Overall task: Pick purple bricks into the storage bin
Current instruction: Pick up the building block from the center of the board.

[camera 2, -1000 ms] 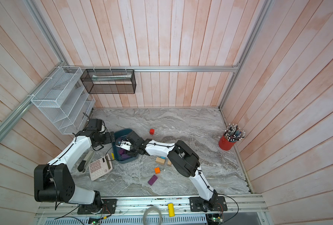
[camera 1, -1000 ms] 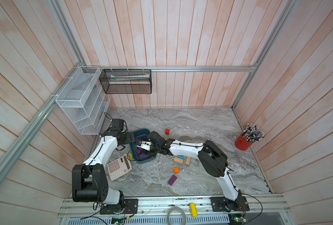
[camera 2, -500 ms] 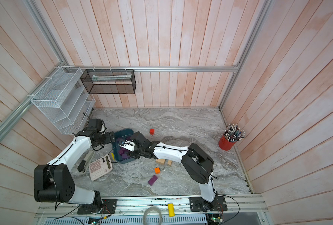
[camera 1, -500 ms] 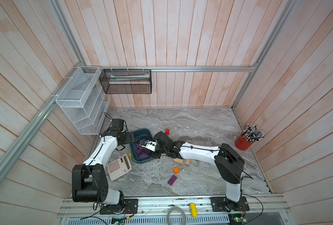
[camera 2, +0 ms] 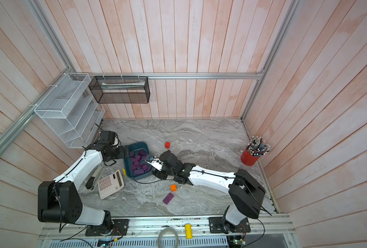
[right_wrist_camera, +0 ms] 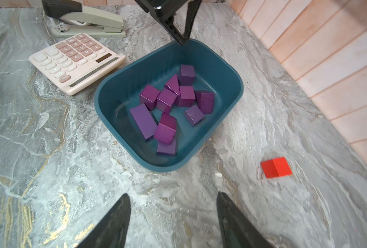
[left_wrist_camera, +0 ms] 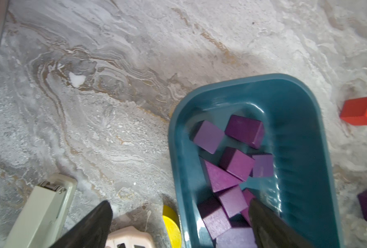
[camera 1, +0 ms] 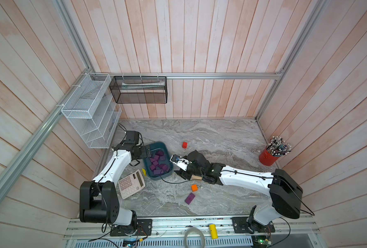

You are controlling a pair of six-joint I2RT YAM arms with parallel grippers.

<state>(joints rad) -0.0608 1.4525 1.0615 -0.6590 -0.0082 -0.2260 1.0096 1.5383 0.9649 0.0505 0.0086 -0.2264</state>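
Both arms (camera 1: 242, 178) are white-shelled with black joints and cables.

Only readable stuff here is on the cream plastic desk calculator with pink keys (right_wrist_camera: 75, 62). In the right wrist view you can make out key labels: "00", "0", single digits like "2", "3" and "9", a "+", "%", "MU", "CE" and "ON/AC" on the corner key. In both top views the same calculator (camera 1: 131, 184) (camera 2: 110, 183) is too small to read.
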